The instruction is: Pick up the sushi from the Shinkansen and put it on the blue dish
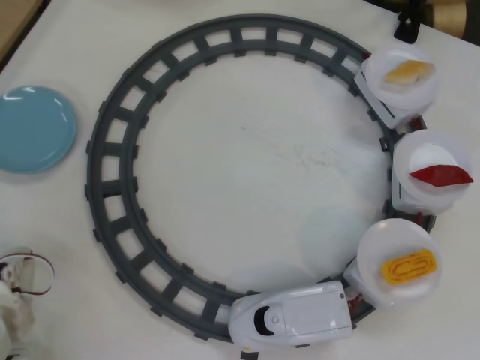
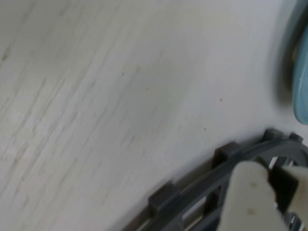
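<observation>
The sushi (image 1: 409, 266), bright orange-yellow with ridged lines, lies on the round white plate (image 1: 375, 255) of the first car behind the Shinkansen (image 1: 292, 315), at the lower right of the overhead view. The blue dish (image 1: 34, 129) sits empty at the far left; its edge also shows in the wrist view (image 2: 301, 72). Part of my arm (image 1: 13, 311) shows in the bottom left corner, far from the train. In the wrist view my gripper (image 2: 272, 180) hangs over the track with a white finger (image 2: 248, 197) in sight. I cannot tell how far its jaws are apart.
A grey circular track (image 1: 112, 150) fills the white table; it also shows in the wrist view (image 2: 192, 197). Two more cars carry white plates with a red pointed piece (image 1: 441, 175) and a paler orange-yellow piece (image 1: 409, 72). A dark object (image 1: 409, 26) stands at the top right.
</observation>
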`<move>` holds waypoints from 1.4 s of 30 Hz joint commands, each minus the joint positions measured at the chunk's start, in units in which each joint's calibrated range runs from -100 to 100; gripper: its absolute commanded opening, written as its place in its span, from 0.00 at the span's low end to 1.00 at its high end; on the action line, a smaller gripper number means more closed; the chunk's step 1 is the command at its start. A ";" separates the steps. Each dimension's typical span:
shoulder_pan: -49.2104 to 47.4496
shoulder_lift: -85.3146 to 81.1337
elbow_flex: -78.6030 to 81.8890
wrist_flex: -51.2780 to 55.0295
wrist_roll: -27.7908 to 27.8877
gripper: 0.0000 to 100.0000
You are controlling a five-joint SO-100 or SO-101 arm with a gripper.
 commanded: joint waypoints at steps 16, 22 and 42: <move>-0.13 -0.12 1.56 0.38 -0.37 0.03; -0.13 -0.12 1.56 0.38 -0.37 0.03; 0.84 -0.12 0.57 1.14 0.10 0.03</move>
